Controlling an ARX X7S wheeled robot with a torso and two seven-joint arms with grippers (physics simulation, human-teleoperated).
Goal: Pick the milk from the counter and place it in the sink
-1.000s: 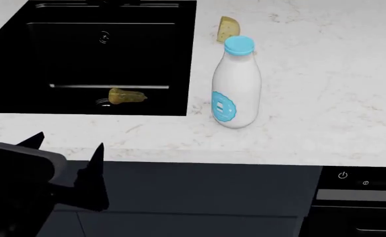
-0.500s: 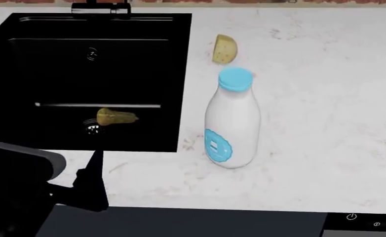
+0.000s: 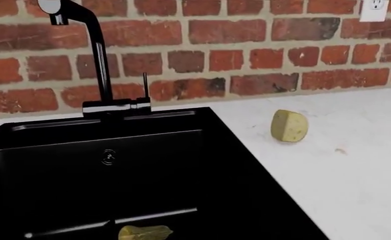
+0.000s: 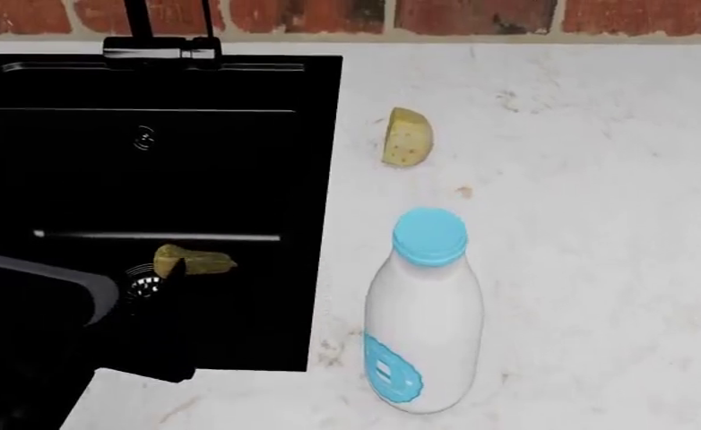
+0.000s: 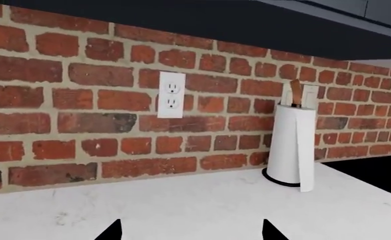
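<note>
You see one milk bottle [image 4: 424, 313] upright on the counter [image 4: 601, 179], just beside the sink's [image 4: 255, 98] edge. One cheese wedge [image 4: 407, 137] lies behind it. Your right gripper [image 5: 191, 232] is spread and empty; your left gripper's [image 4: 147, 313] state cannot be told.

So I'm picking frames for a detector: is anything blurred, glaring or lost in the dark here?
Head view: sharp; the milk is evenly lit with only a faint shadow, but the left gripper melts into the black sink. Left wrist view: crisp; the sink interior is near-black, with thin highlights on the faucet. Right wrist view: sharp, flat light, no glare.
</note>
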